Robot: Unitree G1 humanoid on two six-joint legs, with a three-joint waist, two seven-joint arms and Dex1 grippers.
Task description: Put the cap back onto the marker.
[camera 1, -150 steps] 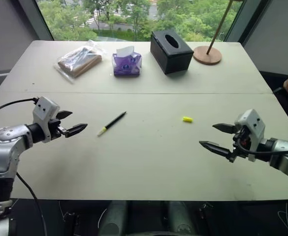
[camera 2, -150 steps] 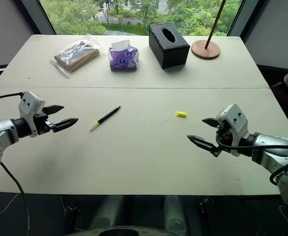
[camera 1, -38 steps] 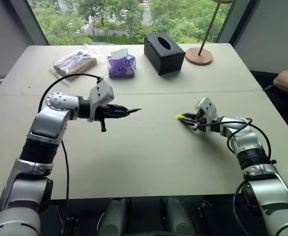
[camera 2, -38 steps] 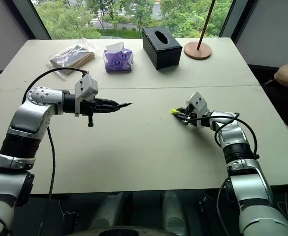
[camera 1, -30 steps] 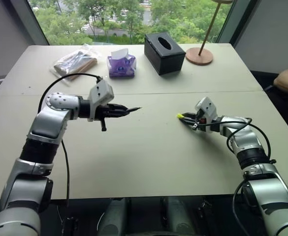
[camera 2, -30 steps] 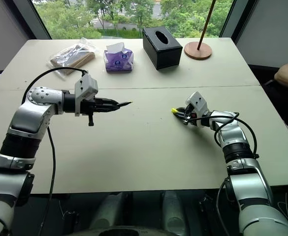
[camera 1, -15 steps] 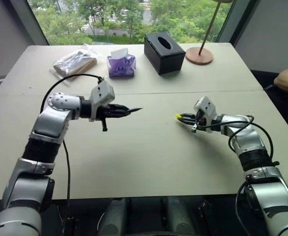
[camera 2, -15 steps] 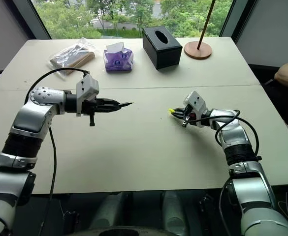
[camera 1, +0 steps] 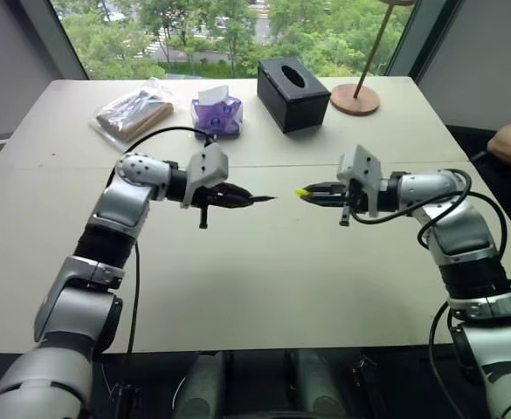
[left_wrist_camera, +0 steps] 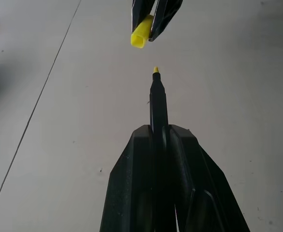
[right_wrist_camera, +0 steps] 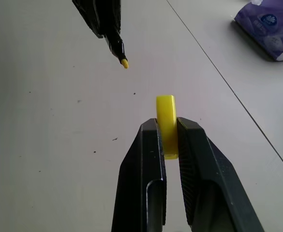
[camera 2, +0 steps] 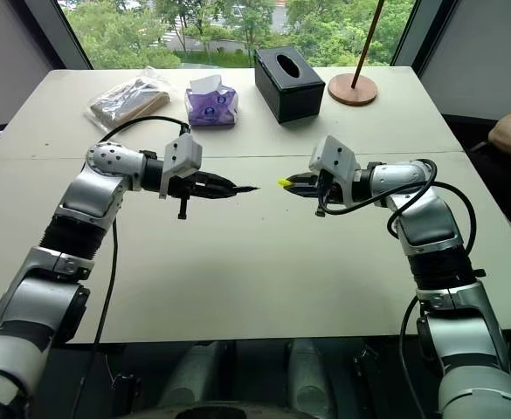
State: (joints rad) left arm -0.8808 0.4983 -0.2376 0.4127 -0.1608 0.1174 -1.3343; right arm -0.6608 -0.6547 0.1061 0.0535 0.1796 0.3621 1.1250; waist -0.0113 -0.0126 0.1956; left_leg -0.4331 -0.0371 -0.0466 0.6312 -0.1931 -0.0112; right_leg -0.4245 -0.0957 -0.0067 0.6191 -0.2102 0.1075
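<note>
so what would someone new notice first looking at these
The two hands held up over the middle of the table, tips facing with a small gap. The left hand grips the black marker, tip outward; the right hand pinches the yellow cap. Behind them sits a black tissue box.

The rear of the marker (left_wrist_camera: 158, 104) was hidden between the left gripper's (left_wrist_camera: 166, 145) fingers. The cap's (right_wrist_camera: 167, 121) lower end showed between the right gripper's (right_wrist_camera: 168, 140) fingers. A person's arm (camera 1: 510, 140) was cut off at the frame edge.
</note>
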